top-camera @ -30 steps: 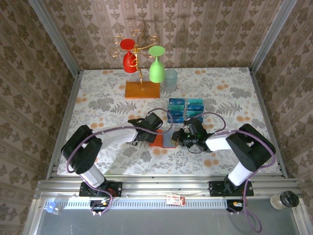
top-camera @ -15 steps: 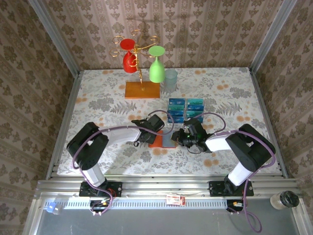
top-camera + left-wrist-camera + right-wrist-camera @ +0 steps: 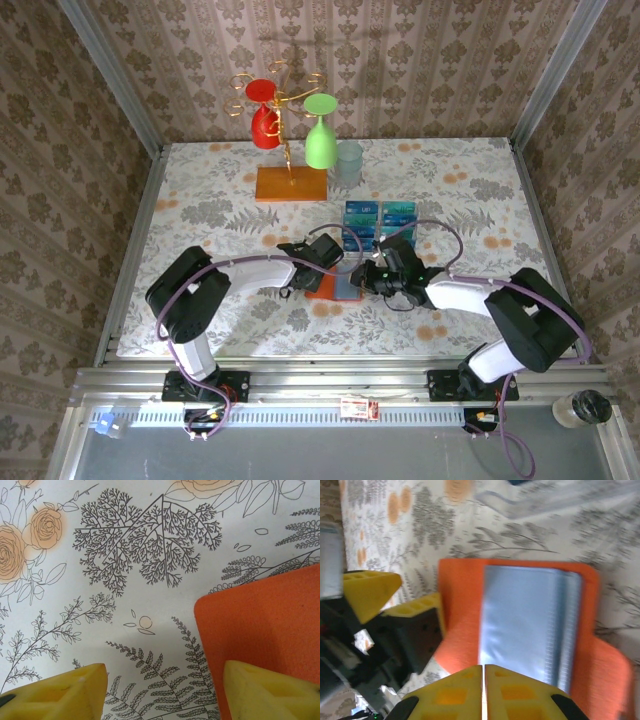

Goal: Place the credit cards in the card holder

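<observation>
I'm seeing the orange-red square folding wallet (image 3: 457,605) lying open; right gripper (image 3: 484,690) hovering over its edge, jaws pressed together; left gripper (image 3: 162,695) straddling its corner, jaws apart.

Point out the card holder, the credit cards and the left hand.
card holder (image 3: 525,625), right wrist view, on its grey-blue inner pocket.
credit cards (image 3: 365,212), top external view, on a blue card in the group.
left hand (image 3: 162,692), left wrist view, midway between its yellow fingertips.
</observation>
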Controlling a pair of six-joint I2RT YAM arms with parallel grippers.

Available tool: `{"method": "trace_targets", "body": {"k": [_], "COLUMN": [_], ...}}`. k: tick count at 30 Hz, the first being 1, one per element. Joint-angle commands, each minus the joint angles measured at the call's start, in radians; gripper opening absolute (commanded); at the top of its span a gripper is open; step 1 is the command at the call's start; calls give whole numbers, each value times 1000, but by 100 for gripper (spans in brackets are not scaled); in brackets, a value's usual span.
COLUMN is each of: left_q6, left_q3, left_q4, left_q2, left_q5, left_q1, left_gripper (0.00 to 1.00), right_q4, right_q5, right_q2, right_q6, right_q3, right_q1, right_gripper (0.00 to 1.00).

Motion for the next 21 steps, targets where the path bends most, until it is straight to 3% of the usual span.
{"method": "trace_targets", "body": {"k": [1,21], "left_q6": [-13,-75], "left_q3": [13,12], "left_q4": [-39,-86], "left_q2": [17,-62], "left_q5": [-16,-7], "left_q1": [-5,1], "left_gripper": [64,65], "right_q4": [-68,74], "right_q5": [-18,-67], "right_q2": [1,323], "right_q6": [-51,35], "right_q3": [66,177], "right_q1": [20,59], "right_gripper": [8,0]}}
